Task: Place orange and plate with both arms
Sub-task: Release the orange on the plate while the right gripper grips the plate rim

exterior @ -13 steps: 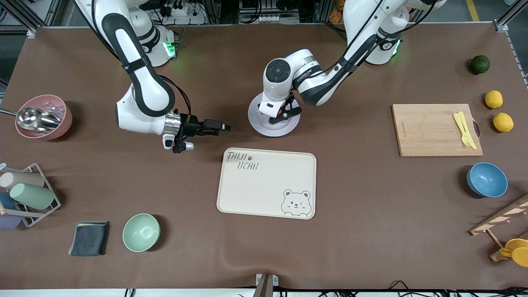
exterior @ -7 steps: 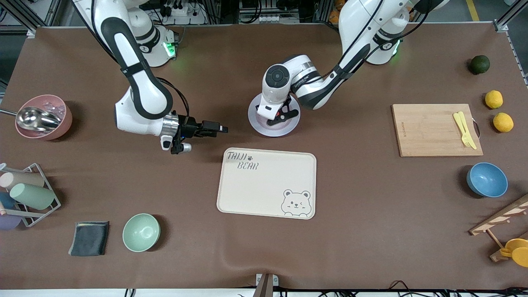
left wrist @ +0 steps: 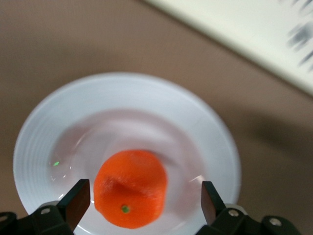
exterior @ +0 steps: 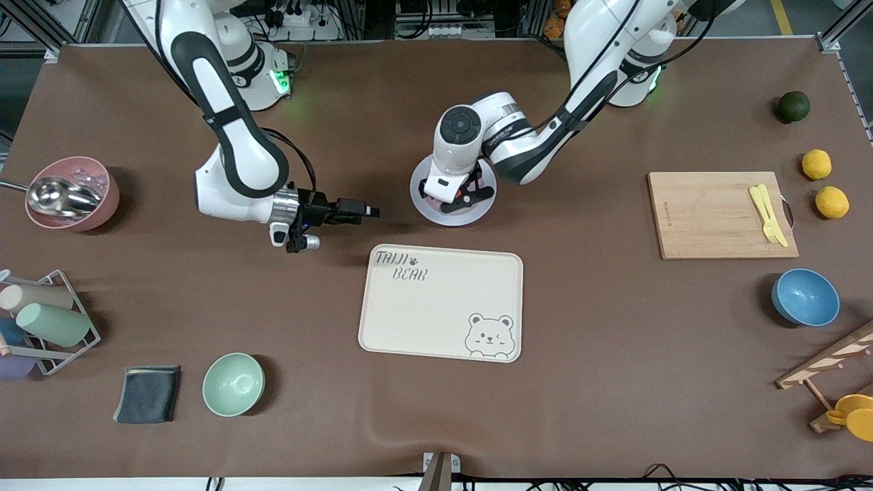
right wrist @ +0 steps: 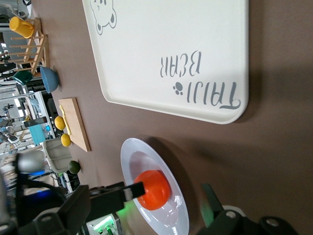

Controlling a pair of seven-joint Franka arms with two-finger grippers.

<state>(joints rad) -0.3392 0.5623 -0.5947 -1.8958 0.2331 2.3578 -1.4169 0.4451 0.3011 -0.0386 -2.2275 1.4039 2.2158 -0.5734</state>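
The left gripper (exterior: 458,196) hangs just over the plate (exterior: 431,210), its fingers (left wrist: 76,203) spread wide apart on either side of the orange (left wrist: 130,188) without touching it. A second ago those same fingers were closed on the orange; now they have let go and the fruit sits free in the sunken centre of the plate. The wrist has also moved a little since then, staying at the same height, and the arm's elbow has pulled slightly toward its base.

The plate rests on the brown table (exterior: 614,341), farther from the front camera than the cream tray (exterior: 443,307) with the bear drawing, and close to that tray's lettered edge. It has not shifted between the earlier pictures and now.

The right gripper (exterior: 368,211) is held slanting downward above bare table beside the plate, toward the right arm's end, with its fingers apart and nothing between them. It has drifted only slightly over the last second. From its wrist camera the orange (right wrist: 152,189) shows on the plate (right wrist: 146,156), with one of the left gripper's dark fingers (right wrist: 117,195) next to it.

The cutting board (exterior: 716,215), the two lemons (exterior: 816,164), the blue bowl (exterior: 805,297) and the green bowl (exterior: 233,384) lie where they were.
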